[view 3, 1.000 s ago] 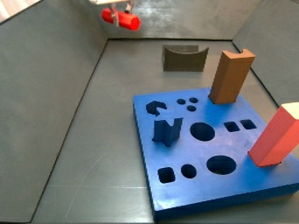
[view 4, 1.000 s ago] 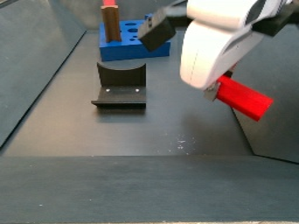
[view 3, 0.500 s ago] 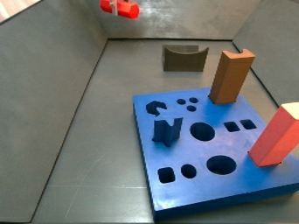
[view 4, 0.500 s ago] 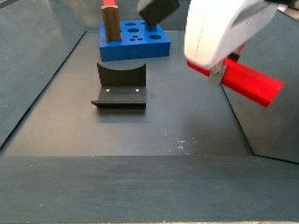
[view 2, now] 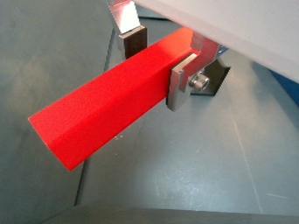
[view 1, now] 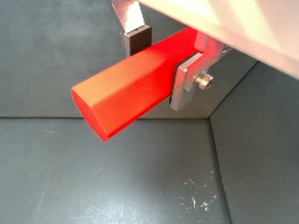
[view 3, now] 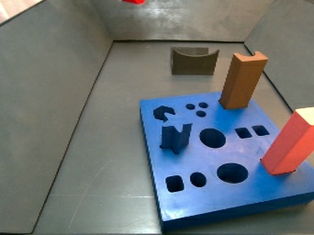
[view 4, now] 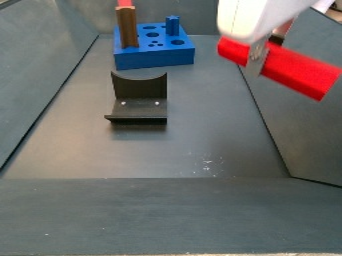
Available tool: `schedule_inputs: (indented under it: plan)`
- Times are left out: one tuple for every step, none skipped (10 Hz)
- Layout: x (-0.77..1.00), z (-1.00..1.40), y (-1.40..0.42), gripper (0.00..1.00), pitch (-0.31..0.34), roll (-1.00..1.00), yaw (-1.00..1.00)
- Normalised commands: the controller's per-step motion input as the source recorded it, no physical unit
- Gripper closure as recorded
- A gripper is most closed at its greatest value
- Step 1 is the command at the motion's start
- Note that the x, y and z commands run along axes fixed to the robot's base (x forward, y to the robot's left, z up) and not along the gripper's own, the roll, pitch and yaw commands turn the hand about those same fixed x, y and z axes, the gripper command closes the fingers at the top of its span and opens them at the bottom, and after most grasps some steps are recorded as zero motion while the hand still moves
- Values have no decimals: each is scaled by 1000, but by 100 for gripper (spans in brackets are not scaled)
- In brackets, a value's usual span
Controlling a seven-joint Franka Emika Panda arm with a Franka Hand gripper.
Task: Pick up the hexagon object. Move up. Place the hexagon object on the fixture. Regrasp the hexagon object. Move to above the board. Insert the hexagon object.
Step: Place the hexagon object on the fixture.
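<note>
**Hex bar clamped crosswise, carried high, well off the fixture**

The hexagon object (view 1: 135, 83) sat between the gripper's (view 1: 163, 63) two silver finger plates, and its long axis ran across the finger line, not along it. Most of its length stuck out to one side of the grip. In both wrist views the near finger (view 2: 184, 80) lay flat against one face of the bar (view 2: 111, 109) and the far dark pad (view 1: 135, 40) pressed the opposite face. So the fingers were closed on the bar, gripping it toward one end.

In a side view the bar (view 4: 285, 67) hung in the air, tilted with the free end lower, and the gripper (view 4: 254, 45) was at the top edge of frame. The floor under it was bare. In the opposite side view only a red sliver (view 3: 131, 2) showed at the top edge, probably the bar, too cropped to confirm.

The fixture (view 4: 138, 100) stood on the floor well apart from the bar, lower and off to the side, with the board (view 4: 154, 47) beyond it. My read is that pick-up and lift were done and placing on the fixture (view 3: 194, 61) came next. That move turned on lining the bar's long axis with the fixture's notch before descent. The brown block (view 3: 241, 80) and salmon block (view 3: 292, 142) stood on the board (view 3: 215, 165), clear of that path.
</note>
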Motion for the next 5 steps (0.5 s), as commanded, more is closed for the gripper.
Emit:
schedule_inputs:
  plan:
    - [1, 213, 9, 100, 109, 65, 14]
    - [1000, 120, -501, 100, -112, 63, -1000]
    - [1000, 101, -497, 100, -114, 60, -1000]
    - [1000, 90, -437, 100, -119, 59, -1000]
    - [1000, 83, -414, 100, -120, 57, -1000]
